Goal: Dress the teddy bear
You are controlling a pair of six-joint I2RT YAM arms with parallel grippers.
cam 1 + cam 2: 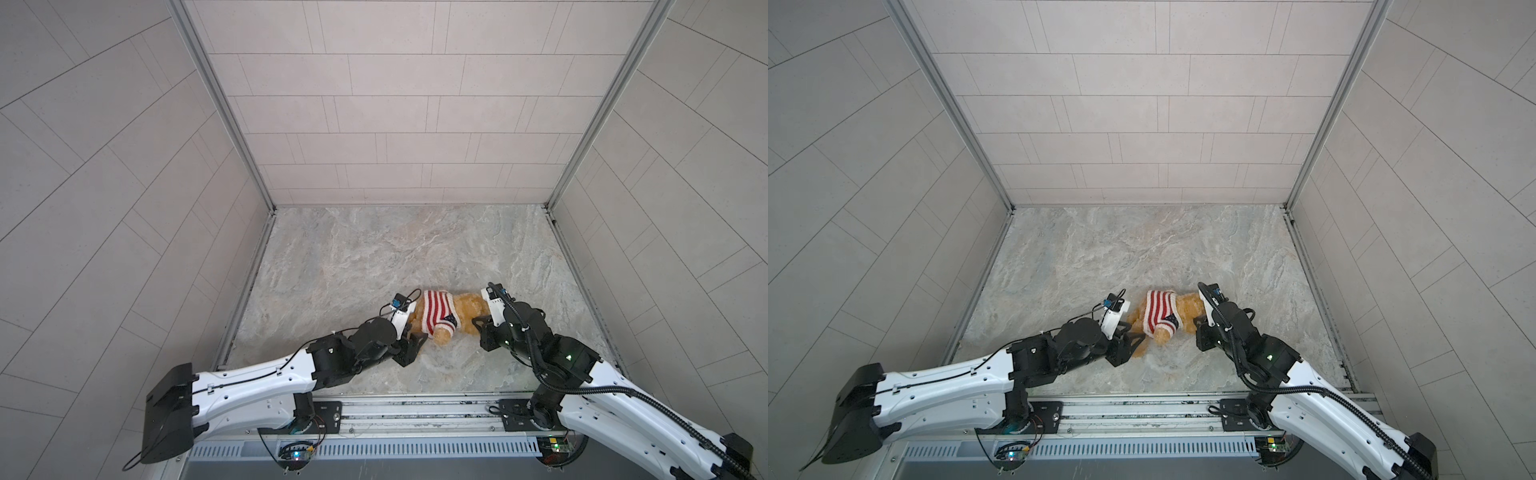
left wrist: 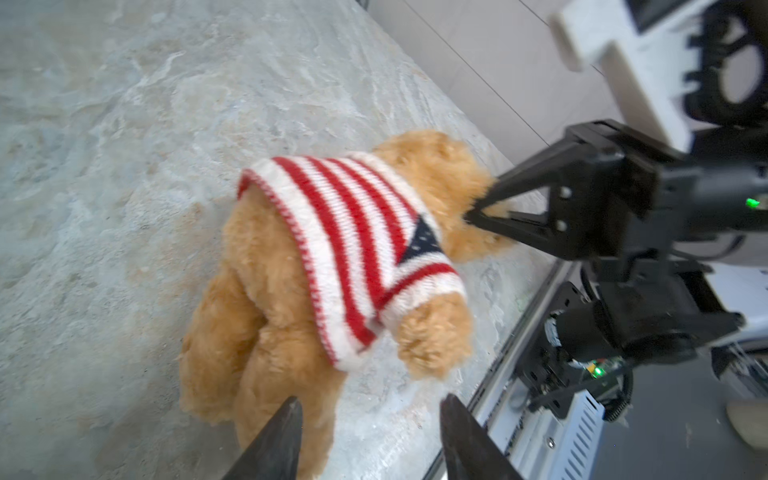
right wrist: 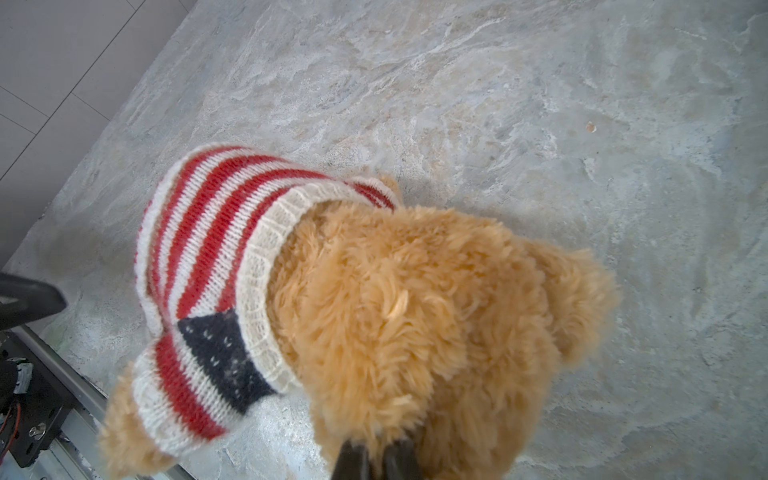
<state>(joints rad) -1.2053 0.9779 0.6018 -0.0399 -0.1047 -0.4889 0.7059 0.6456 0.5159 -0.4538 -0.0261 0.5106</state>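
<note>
Pinching the fluffy fur at the head of the teddy bear (image 3: 395,311), my right gripper (image 3: 376,451) has its fingers pressed together with a tuft of plush caught between them. The left wrist view shows the same black tips biting into the side of the head. My left gripper (image 2: 372,399) stands with its fingers (image 2: 274,444) apart at the bear's hind end, one of them just beside a leg, and nothing is clamped between the two.

The bear lies on the marbled table (image 1: 374,249) near its front edge, between my two grippers. In both top views its head points toward my right arm and its legs toward my left. It wears the red-and-white striped sweater (image 2: 353,232). The ribbed cream collar (image 3: 257,266) sits round the neck, the hem ends above the rump, and one arm pokes out of a sleeve (image 2: 419,291) on the side nearer the front edge. The far sleeve is mostly hidden, so I cannot tell whether the other arm is through.

A navy patch (image 3: 224,353) with small white dots is knitted in by the collar (flag-style, and the only marking on the knit that I can make out). Any print on the small circuit board (image 1: 297,454) below the front rail is too small to read.
</note>
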